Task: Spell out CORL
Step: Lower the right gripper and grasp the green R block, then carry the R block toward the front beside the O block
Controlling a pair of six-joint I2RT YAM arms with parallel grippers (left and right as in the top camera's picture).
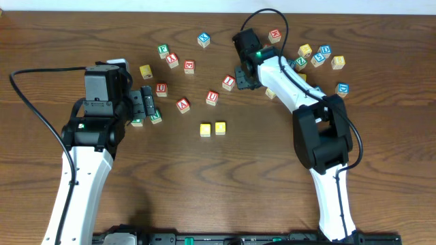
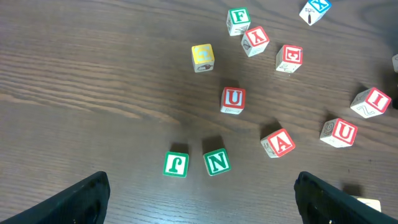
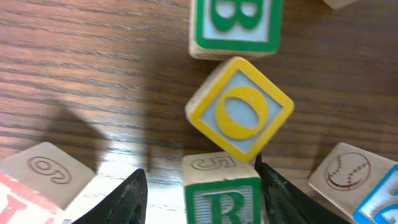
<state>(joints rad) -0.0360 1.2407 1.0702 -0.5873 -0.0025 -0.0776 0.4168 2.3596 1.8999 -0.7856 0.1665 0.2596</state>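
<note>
Right wrist view, nearest first. The right gripper [image 3: 202,186] straddles a small white-faced wooden cube with a green R [image 3: 222,202]. Jaws are apart, not clamped: one finger sits close against the R cube, and bare counter [image 3: 74,74] shows between it and the other finger.

Just beyond is a yellow-bordered wooden O cube [image 3: 239,109], turned like a diamond, its near corner right at the R cube's far edge. Farther on is a green-bordered wooden B cube [image 3: 236,25].

Handling, as judged: the R cube is light, rigid and flat-sided, and will not crush. Painted faces may be a little slick. Take it on two opposite side faces, square on, about mid-height. A skewed pinch would likely twist it out. Lift straight up to spare the O cube.

Overhead, mid-counter: a yellow-topped wooden cube [image 1: 206,128] and its yellow-topped twin [image 1: 220,127] lie side by side. The letters are too small to read; possibly the word's start.

Far side: the left gripper [image 2: 200,193] has its jaws wide and holds nothing, above a green-lettered N cube [image 2: 217,162].
</note>
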